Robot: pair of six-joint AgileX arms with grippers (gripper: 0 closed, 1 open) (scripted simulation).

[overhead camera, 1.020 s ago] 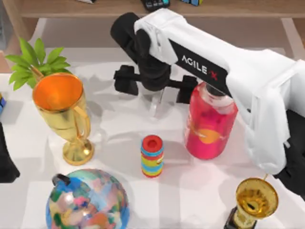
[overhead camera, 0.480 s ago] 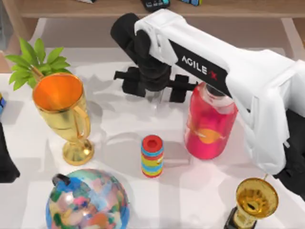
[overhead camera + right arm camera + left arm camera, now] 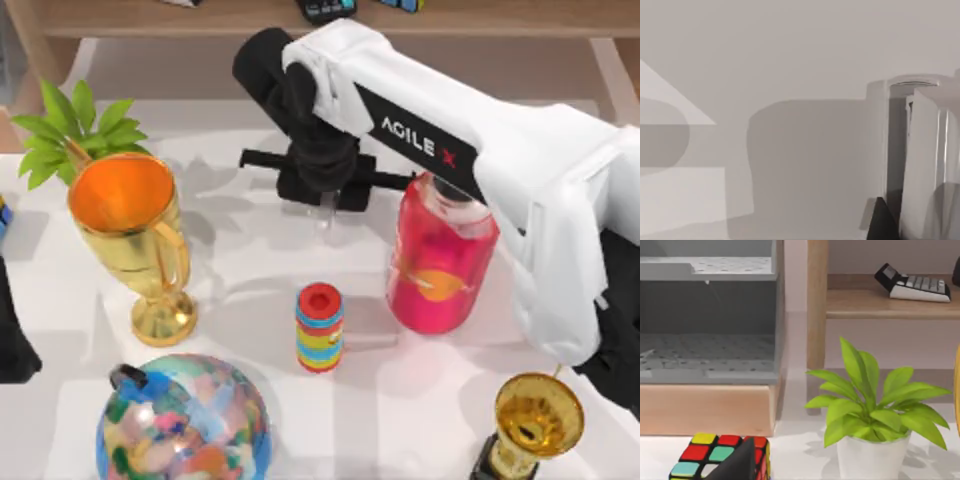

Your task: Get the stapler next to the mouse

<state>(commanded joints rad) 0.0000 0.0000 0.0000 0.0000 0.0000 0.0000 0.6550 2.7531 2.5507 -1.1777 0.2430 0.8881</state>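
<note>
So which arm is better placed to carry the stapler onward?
Right, probably. Its claw sits closed down over the clear stapler at the table's far middle, beside the red bottle. The left arm is parked at the left edge.

White table [image 3: 250,255], wooden shelf [image 3: 880,302] behind it, grey perforated rack [image 3: 707,315], pale wall beyond

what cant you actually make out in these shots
- Mouse: I cannot find one; the right arm covers much of the table's right side in the top view.
- Stapler: a clear sliver under the right pincer, which hides most of it in the top view; the right wrist view gives pale translucent edges.
- Grip: contact of the fingers with the stapler is hidden.
- Left arm: cut off at the top view's left edge.
</note>
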